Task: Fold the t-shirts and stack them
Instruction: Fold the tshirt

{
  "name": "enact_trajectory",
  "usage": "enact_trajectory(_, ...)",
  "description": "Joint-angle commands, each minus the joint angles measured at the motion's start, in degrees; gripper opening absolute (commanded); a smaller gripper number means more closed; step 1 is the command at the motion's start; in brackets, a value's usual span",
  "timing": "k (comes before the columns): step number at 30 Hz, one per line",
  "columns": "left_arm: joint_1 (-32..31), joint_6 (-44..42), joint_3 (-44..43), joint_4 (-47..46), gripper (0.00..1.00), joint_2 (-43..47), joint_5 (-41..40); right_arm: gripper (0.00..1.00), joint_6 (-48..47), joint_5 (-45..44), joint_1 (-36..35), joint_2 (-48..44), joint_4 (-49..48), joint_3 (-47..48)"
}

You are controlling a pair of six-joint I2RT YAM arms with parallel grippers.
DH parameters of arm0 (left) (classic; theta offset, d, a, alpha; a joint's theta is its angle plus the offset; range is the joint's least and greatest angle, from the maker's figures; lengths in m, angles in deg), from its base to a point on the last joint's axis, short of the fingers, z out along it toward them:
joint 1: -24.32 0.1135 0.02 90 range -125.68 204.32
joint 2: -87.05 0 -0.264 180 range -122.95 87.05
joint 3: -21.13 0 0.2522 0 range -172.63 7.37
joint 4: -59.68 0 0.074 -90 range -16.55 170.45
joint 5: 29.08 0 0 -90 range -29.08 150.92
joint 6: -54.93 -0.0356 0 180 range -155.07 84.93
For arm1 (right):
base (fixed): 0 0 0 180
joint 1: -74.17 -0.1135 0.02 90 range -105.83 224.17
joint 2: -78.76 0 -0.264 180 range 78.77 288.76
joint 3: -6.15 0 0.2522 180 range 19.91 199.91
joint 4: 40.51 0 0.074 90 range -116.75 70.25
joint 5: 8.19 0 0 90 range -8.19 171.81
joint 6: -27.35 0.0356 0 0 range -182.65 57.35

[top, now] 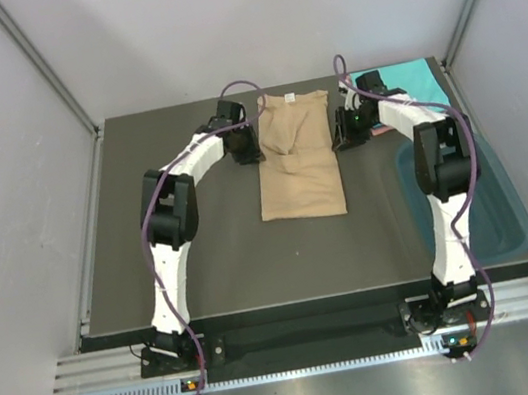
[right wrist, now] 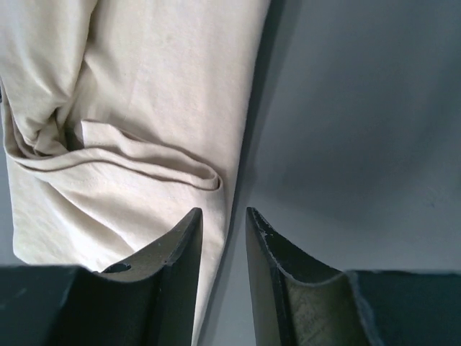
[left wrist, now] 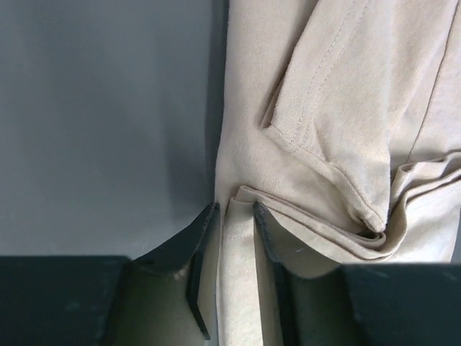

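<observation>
Tan cloth t-shirt [top: 296, 167] lies with its folded-in edges between parted jaws, left gripper [left wrist: 234, 210] at nine o'clock, right gripper [right wrist: 225, 215] at three, seemingly to grip the folds.

**Desk, overhead view.** The desk [top: 203, 258] is a dark grey, matt rectangle. A tan t-shirt [top: 297, 166] lies flat on it, about midway between the left and right edges and closer to the far edge than to the near one. The shirt is folded into a long strip whose length runs from the far edge towards the near edge. A small white label [top: 290, 98] marks its far end, and a creased tuck of cloth crosses its middle. A turquoise t-shirt [top: 417, 81] lies at the far right corner, partly hidden. A dark teal tub [top: 504, 208] sits along the right edge, extending towards the near right corner, well apart from the tan t-shirt.
</observation>
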Motion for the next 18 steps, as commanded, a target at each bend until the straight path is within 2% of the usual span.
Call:
enact_trajectory(1, 0.32, -1.44, -2.15, -0.54, 0.26, -1.22, 1.78, 0.31, -3.51, 5.1, 0.52, 1.46, -1.51, 2.48)
enact_trajectory(2, 0.4, -1.53, -2.23, -0.63, 0.2, -1.31, 1.96, 0.31, -3.52, 5.37, 0.7, 1.72, -1.77, 2.39)
enact_trajectory(8, 0.4, -1.36, -2.41, -1.07, 0.0, -1.4, 2.05, 0.3, -3.26, 5.28, 0.7, 2.78, -2.82, 2.74)
enact_trajectory(9, 0.4, -1.36, -2.41, -1.16, 0.0, -1.4, 2.05, 0.28, -3.17, 5.11, 0.7, 2.78, -3.09, 2.74)
enact_trajectory(10, 0.4, -1.27, -2.41, -1.16, 0.0, -1.23, 1.7, 0.18, -3.08, 4.76, 0.7, 2.95, -3.36, 2.74)
enact_trajectory(13, 0.4, -1.0, -2.41, -1.24, 0.0, -0.79, 0.99, 0.0, -2.82, 3.79, 0.79, 2.61, -4.76, 1.95)
enact_trajectory(18, 0.4, -0.04, -2.15, -1.86, 0.0, 0.01, -1.29, 0.0, -0.8, 0.98, 0.96, -0.2, -9.68, -2.79)
